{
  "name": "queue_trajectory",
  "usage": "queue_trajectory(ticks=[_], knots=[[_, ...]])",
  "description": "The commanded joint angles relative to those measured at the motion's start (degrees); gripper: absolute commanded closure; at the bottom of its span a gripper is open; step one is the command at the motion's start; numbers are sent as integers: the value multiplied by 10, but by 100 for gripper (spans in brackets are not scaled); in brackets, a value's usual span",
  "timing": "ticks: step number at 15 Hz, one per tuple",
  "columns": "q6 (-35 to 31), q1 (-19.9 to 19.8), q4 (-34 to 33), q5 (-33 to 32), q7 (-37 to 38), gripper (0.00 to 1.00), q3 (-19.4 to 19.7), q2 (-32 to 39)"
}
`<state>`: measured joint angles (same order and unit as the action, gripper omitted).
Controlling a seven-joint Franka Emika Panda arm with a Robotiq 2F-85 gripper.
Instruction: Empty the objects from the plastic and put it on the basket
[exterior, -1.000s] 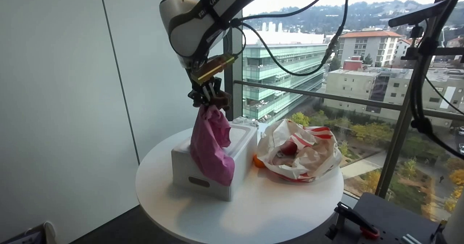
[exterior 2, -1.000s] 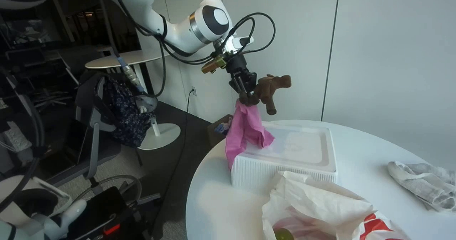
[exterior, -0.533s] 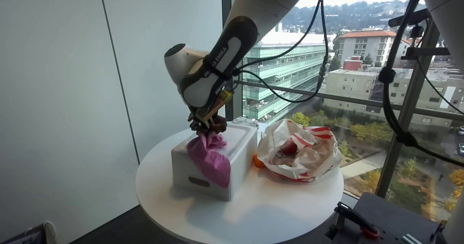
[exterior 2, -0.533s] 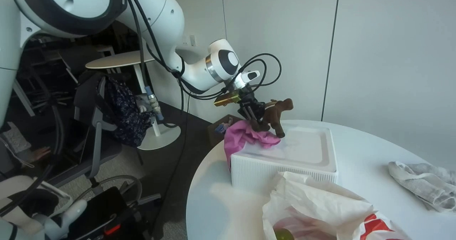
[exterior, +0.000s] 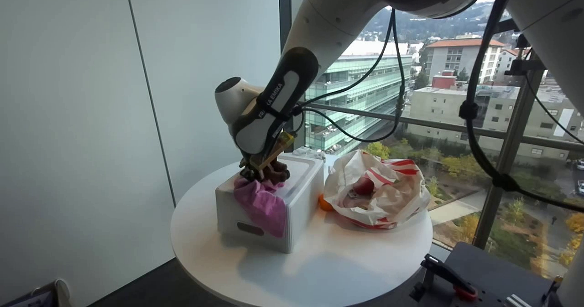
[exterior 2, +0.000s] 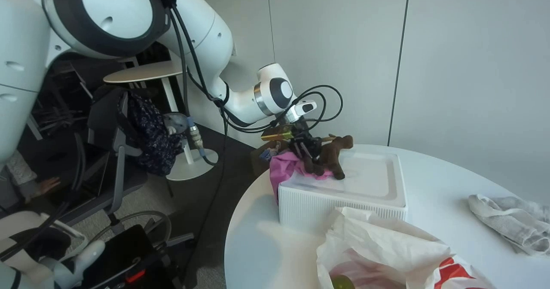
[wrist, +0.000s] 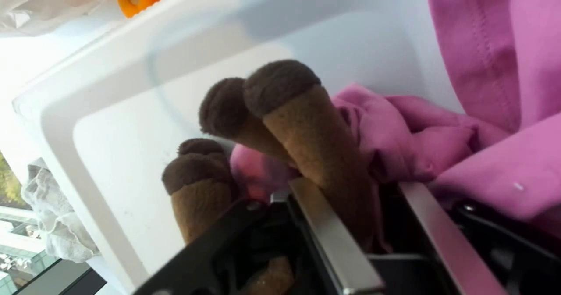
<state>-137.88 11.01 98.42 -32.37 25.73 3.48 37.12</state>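
Note:
My gripper (exterior: 255, 177) is low over the near corner of the upturned white basket (exterior: 251, 211), and also shows in the wrist view (wrist: 357, 187). Its fingers are opening around a leg of a brown plush toy (wrist: 302, 124) with a fold of pink cloth (wrist: 491, 62) beside it. The toy (exterior 2: 333, 156) is at the basket's top; whether its feet touch cannot be told. The pink cloth (exterior: 262, 206) lies crumpled on the top and hangs over the side. The white plastic bag (exterior: 378, 197) with red stripes stands beside the basket. A red object (exterior: 363, 186) and a green object (exterior 2: 342, 281) show inside.
An orange fruit (exterior: 325, 203) lies on the round white table (exterior: 319, 266) between basket and bag. A greyish cloth (exterior 2: 511, 222) lies on the table on the basket's far side from the pink cloth. A wall and a window stand behind.
My gripper has come down with the toy and pink cloth. The cloth hung from the fingers and now is bunched on the basket's top. The bag has not moved.

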Motion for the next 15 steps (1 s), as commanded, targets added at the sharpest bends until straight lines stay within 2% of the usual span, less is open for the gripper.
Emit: queue_trajectory(ticks=[1,5,8,15], knots=[[23,6,22,58,-14,31,5,-52],[11,-1,53,90,4,2,17,-122],[17,-16,79,106,26,0,35,-175],[79,-106,155,158,50,0,86,-215]])
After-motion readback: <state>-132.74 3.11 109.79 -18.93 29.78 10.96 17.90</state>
